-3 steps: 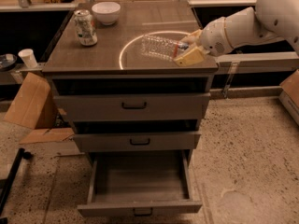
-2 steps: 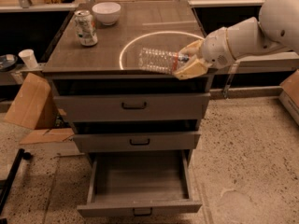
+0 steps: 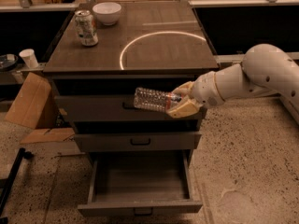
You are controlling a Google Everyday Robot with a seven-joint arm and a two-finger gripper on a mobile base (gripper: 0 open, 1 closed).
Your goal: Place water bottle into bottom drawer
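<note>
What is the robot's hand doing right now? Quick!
Gripper: closed, holding the water bottle sideways in front of the top drawer; the bottom drawer is open below.

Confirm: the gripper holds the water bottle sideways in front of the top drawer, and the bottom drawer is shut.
Wrong: the camera view shows the bottom drawer open. The gripper does hold the water bottle sideways before the top drawer.

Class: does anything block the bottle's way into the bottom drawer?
Nothing visible does. The gripper holds the bottle sideways in front of the top drawer. The bottom drawer lies pulled open below it, with nothing seen inside.
</note>
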